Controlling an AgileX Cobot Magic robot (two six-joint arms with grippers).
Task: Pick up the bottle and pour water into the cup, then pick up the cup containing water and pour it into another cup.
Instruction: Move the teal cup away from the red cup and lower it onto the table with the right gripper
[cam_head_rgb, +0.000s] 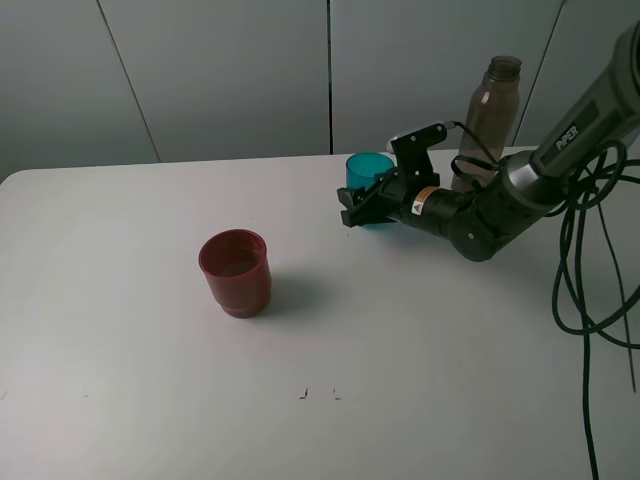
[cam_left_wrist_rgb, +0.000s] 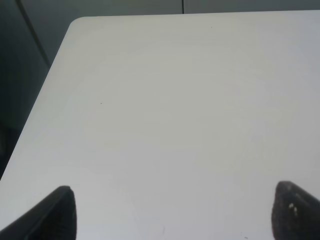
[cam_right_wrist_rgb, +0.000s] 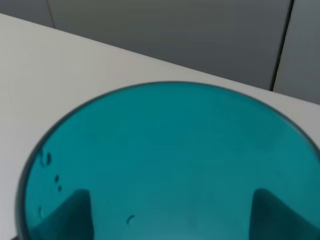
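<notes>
The white table (cam_head_rgb: 150, 400) has much free room at the front and left; its back edge runs along the grey wall panels, and the rounded left corner shows in the left wrist view. Black cables (cam_head_rgb: 590, 290) hang over the right side.

On the right arm (cam_head_rgb: 560, 150) the word "PIPER" is readable; a small yellow label near the wrist is too small to read.

The cup (cam_head_rgb: 368, 172), teal and translucent, is near the back edge, right of centre, and the right gripper (cam_head_rgb: 362, 208) is pinched on it, fingers pressing its wall. In the right wrist view the cup fills most of the picture, w/ a few droplets on its inside; a water level I cannot tell.

The bottle (cam_head_rgb: 492, 110) stands upright behind the right arm, no cap. Another cup (cam_head_rgb: 235, 272), dark red, stands alone left of centre, well apart from the teal one; its content I cannot tell.

The left gripper (cam_left_wrist_rgb: 170, 212) hangs over bare table, fingers spread wide, nothing between them.
</notes>
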